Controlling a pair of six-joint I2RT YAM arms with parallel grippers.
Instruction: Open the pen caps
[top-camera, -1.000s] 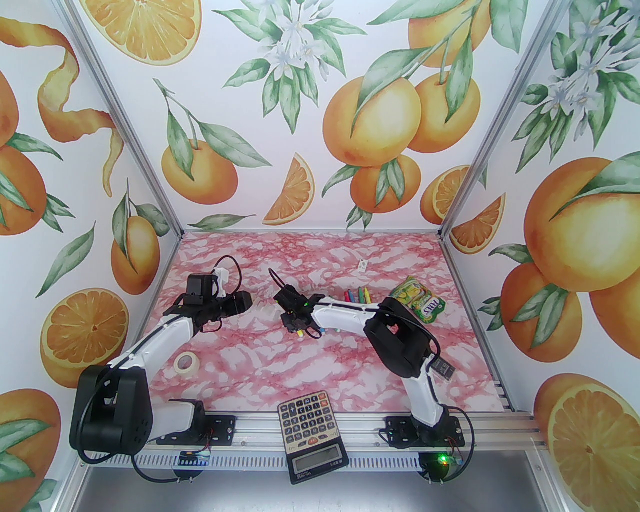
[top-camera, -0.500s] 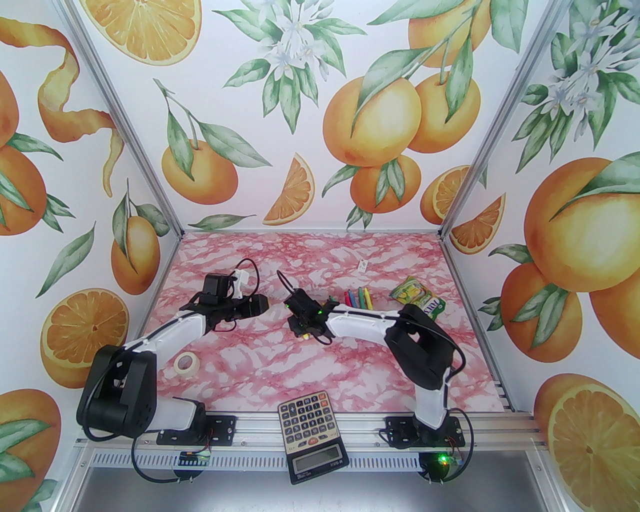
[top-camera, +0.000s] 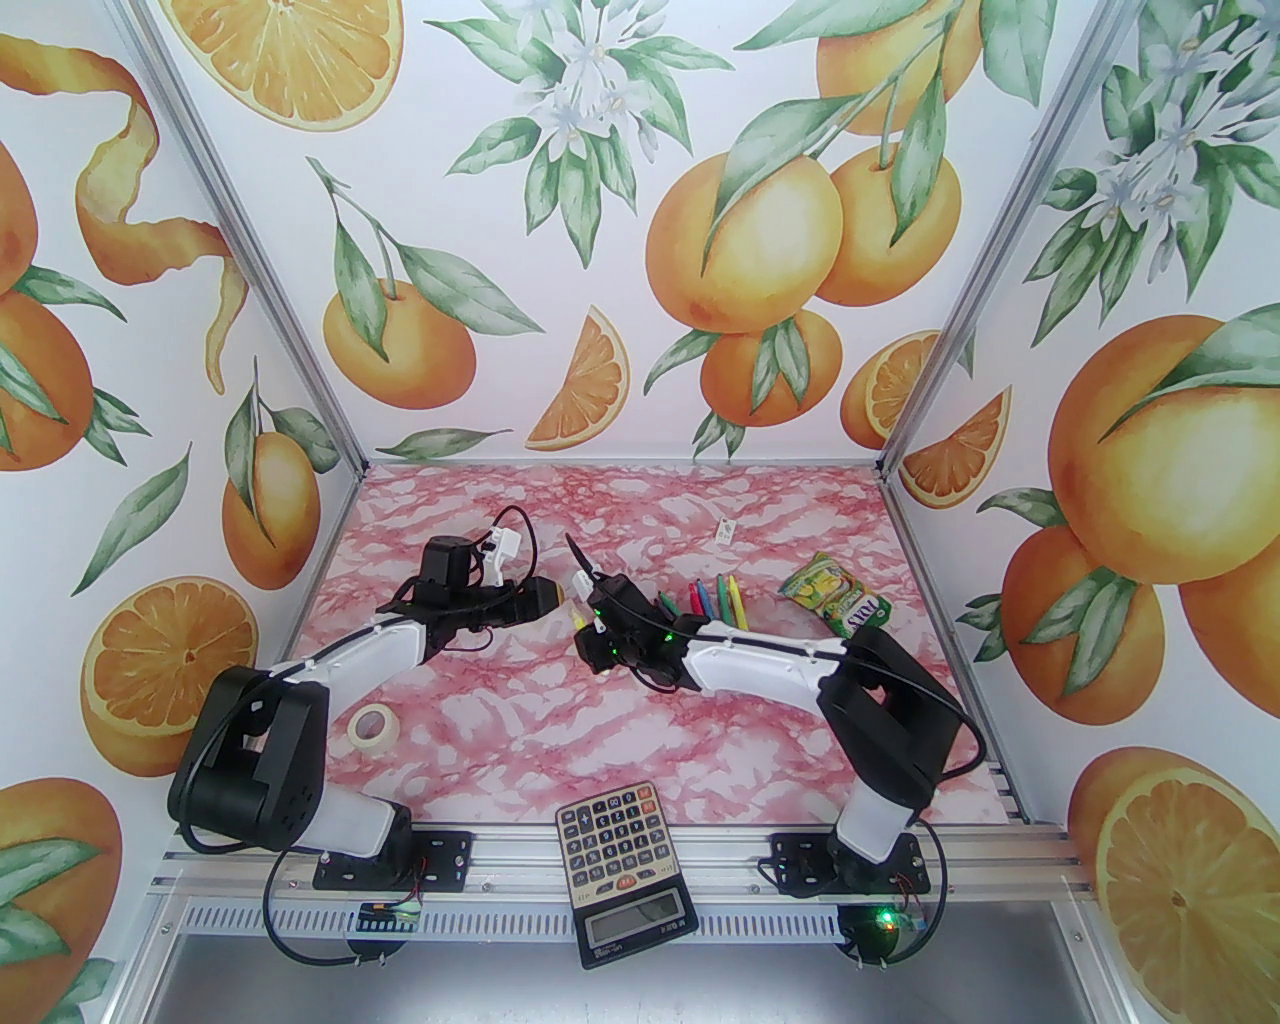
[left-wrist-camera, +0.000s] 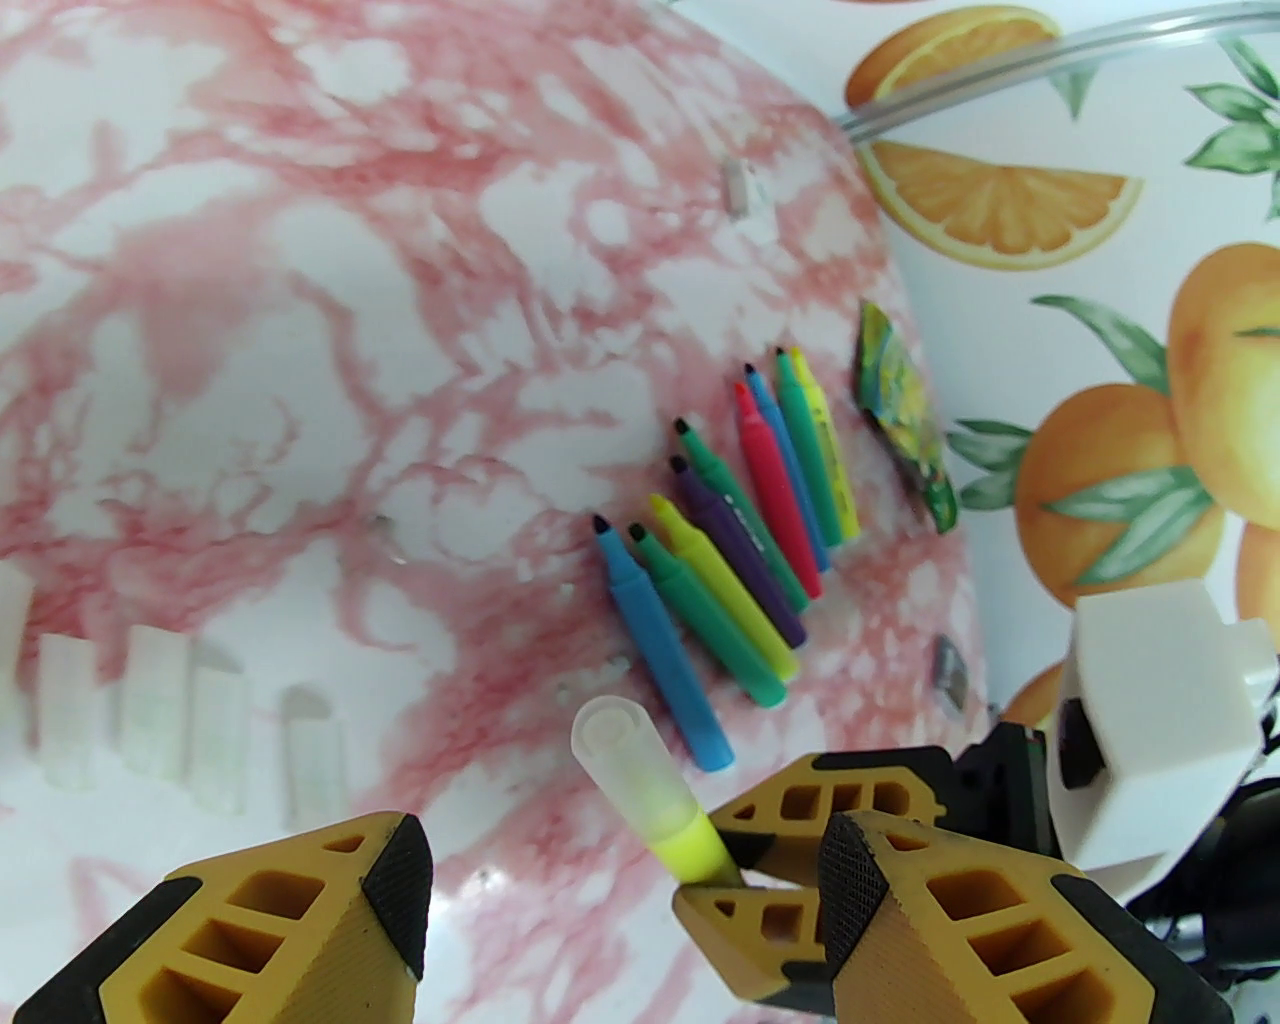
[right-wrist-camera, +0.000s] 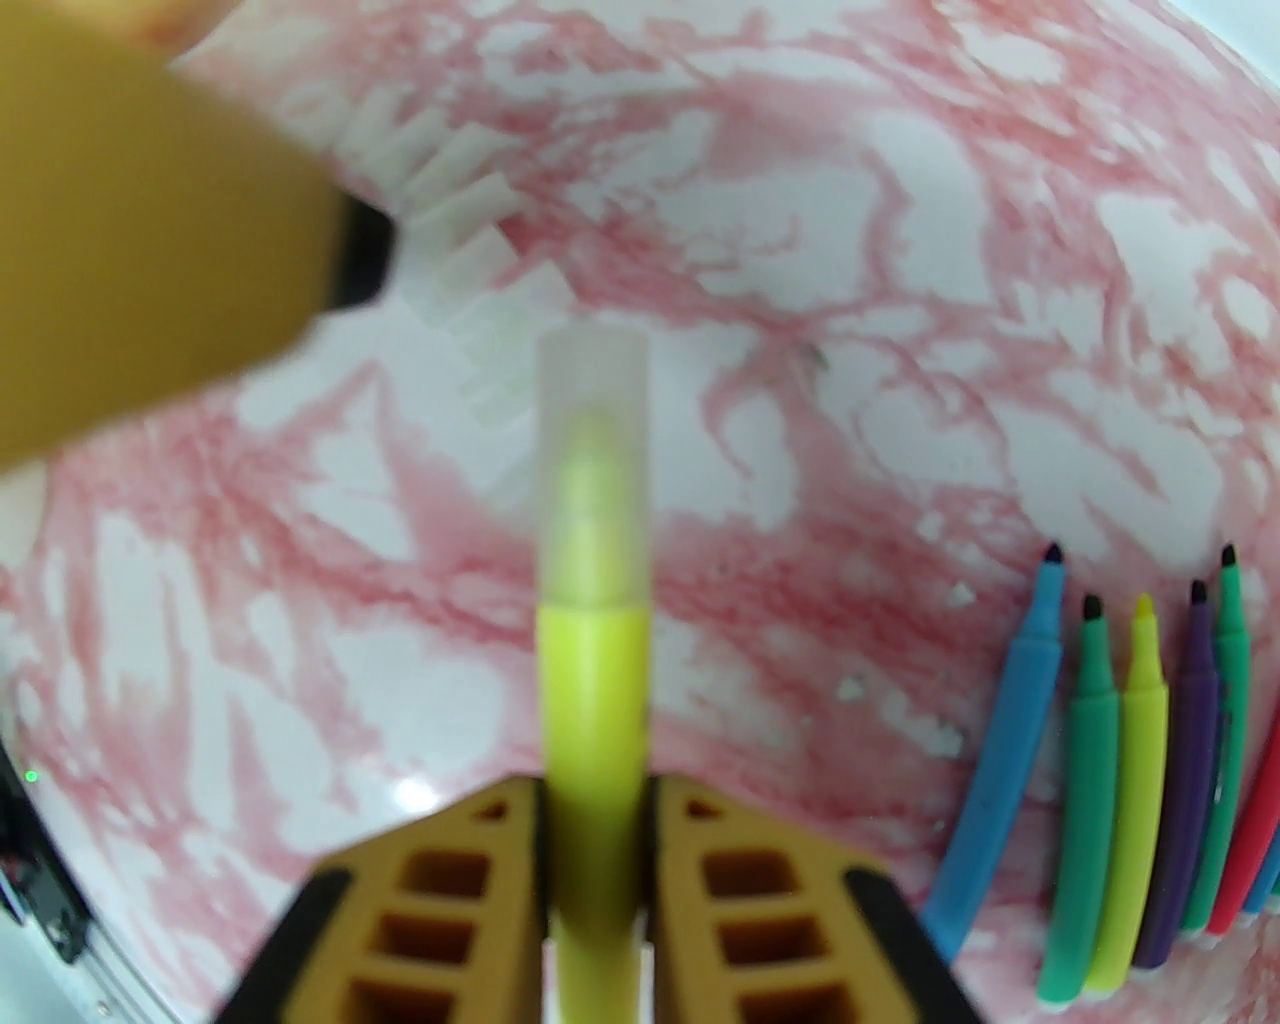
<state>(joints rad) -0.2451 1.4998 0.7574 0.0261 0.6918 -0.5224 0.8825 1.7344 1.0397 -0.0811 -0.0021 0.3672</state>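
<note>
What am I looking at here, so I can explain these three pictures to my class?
Two robot arms stand at a pink marbled table. One picture looks down from above; the other two come from a camera on each wrist. The right pincer is shut on a yellow pen with its clear cap on. The left pincer is open, close to that cap. On the table lie uncapped pens, loose caps, a snack pouch, a tape roll and, at the near edge, a calculator.

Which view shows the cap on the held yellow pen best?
Left wrist: the translucent cap is sharp, seen side-on, seated on the yellow pen. Right wrist shows it blurred, lengthwise. Top external: too small to make out.
</note>
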